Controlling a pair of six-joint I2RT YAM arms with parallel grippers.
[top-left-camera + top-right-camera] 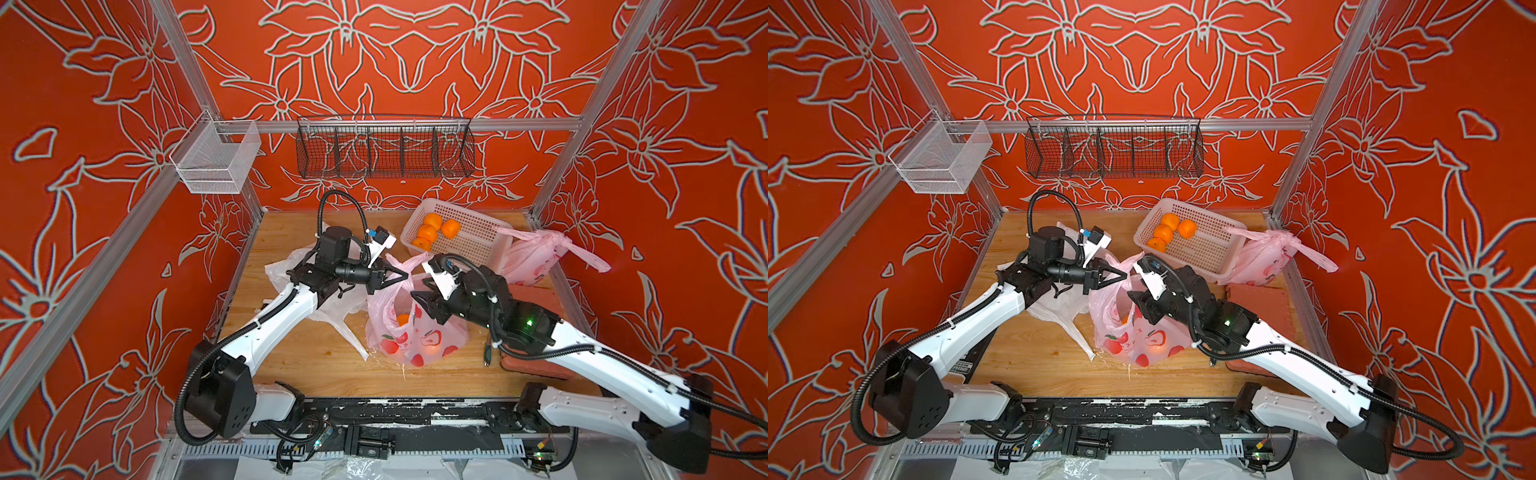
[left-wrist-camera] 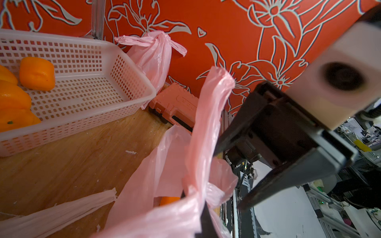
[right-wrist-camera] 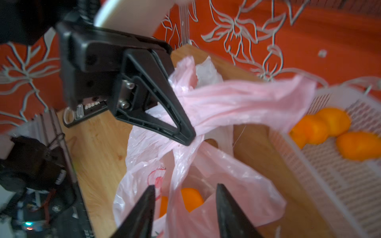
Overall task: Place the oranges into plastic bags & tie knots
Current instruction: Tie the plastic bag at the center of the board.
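1. Dead centre of the worktop (image 1: 316, 357) sits the open peach-print pink bag (image 1: 415, 340), with an orange (image 3: 191, 198) showing down its mouth.
2. The left hand (image 1: 405, 276) is clamped tight on a bunched handle (image 3: 237, 103) at the bag's 12 o'clock edge.
3. From that pinch the strap's long axis runs off toward 1 o'clock and ends by the near corner of the white basket (image 1: 478, 245).
4. The right hand (image 3: 185, 186) reaches in from 4 o'clock, fingers partly spread and gripping nothing. It hovers over the mouth, just beside the left hand's tips, and a fold of pink film rises between its fingers.
5. My read: the right hand is the nearer one to that loose strap end. It would have to head for 12 to 1 o'clock, across the strap, to take it.
6. Four oranges (image 1: 432, 235) wait in the basket, and at 2 o'clock lies a tied pink bag (image 1: 536, 257), its knot (image 1: 559, 239) done.
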